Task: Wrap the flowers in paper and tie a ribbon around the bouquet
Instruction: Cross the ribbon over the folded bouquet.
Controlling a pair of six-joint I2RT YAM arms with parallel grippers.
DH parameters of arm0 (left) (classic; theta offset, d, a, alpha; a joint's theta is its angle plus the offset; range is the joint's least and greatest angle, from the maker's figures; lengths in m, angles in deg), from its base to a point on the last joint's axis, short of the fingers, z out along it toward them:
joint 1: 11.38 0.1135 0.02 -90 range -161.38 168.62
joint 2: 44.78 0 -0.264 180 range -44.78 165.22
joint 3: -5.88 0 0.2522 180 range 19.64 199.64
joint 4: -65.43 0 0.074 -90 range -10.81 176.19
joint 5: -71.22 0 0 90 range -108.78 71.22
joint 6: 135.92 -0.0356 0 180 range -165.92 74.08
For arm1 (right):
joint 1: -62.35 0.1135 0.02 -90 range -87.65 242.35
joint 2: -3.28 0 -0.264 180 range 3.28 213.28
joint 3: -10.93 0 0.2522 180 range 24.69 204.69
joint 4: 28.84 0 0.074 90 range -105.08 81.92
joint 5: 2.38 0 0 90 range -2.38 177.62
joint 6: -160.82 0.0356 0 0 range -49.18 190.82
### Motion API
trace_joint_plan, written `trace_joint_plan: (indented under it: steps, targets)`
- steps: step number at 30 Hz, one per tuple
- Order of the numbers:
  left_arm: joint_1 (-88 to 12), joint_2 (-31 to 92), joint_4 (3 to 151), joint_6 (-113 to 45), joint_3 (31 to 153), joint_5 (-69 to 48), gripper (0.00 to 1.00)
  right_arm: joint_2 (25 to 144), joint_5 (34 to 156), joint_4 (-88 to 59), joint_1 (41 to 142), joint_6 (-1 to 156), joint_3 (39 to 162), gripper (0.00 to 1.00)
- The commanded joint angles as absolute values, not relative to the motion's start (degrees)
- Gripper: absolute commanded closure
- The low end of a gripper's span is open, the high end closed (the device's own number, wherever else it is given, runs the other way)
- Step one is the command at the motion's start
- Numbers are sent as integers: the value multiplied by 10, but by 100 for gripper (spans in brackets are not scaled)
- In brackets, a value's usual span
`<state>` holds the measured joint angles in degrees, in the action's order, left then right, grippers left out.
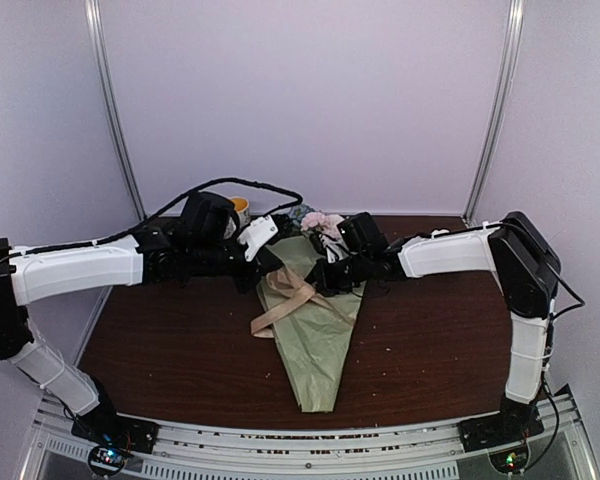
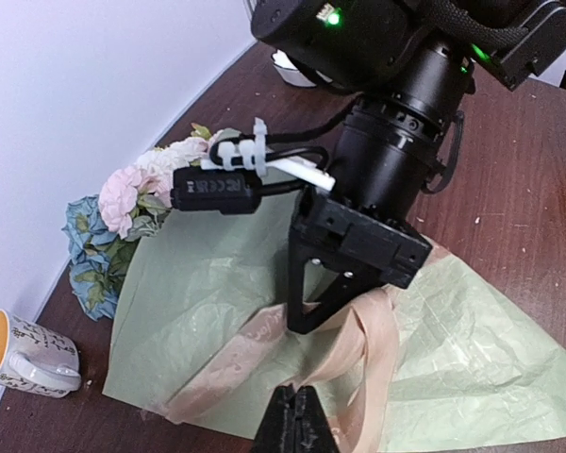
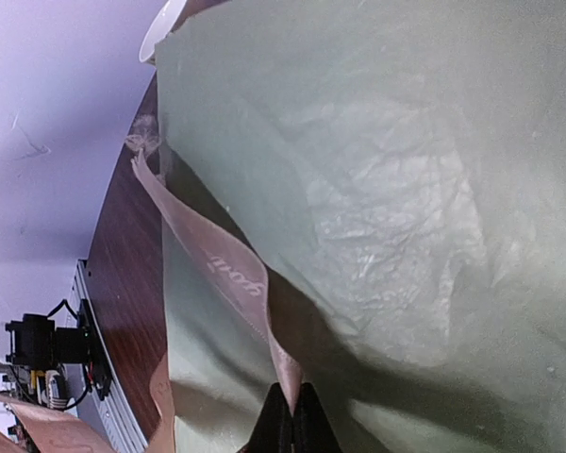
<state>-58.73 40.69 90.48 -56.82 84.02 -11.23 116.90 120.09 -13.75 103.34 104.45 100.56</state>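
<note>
The bouquet (image 1: 320,335) lies on the table as a cone of sage-green paper (image 2: 208,274), its tip toward the near edge. Pink, white and blue flowers (image 2: 123,203) stick out of the wide far end. A beige ribbon (image 1: 285,300) lies in loose loops across the cone's upper part. My left gripper (image 2: 300,396) is shut on a strand of the ribbon (image 2: 255,344) at the cone's left side. My right gripper (image 3: 294,401) is shut on another strand of ribbon (image 3: 222,264), just right of the left one and over the paper (image 3: 377,160).
A white mug (image 2: 24,357) with an orange inside stands at the back left near the blooms. A white dish rim (image 2: 288,71) shows beyond the right arm. The dark wood table (image 1: 180,350) ends at walls behind and a metal rail in front.
</note>
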Motion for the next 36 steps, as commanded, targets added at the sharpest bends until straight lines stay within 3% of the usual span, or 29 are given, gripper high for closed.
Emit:
trace_joint_plan:
  steps: [1, 7, 23, 36]
  targets:
    - [-585, 409, 877, -583, 831, -147, 100, 1155, 1235, -90, 1030, 971, 998, 100]
    - [-582, 435, 884, -577, 859, -191, 100, 1141, 1302, -37, 1031, 894, 972, 98]
    - [-566, 473, 868, -568, 859, -189, 100, 1120, 1370, 151, 1032, 729, 956, 68]
    - [-552, 568, 853, -551, 886, -175, 100, 1106, 1238, 116, 1003, 805, 977, 62]
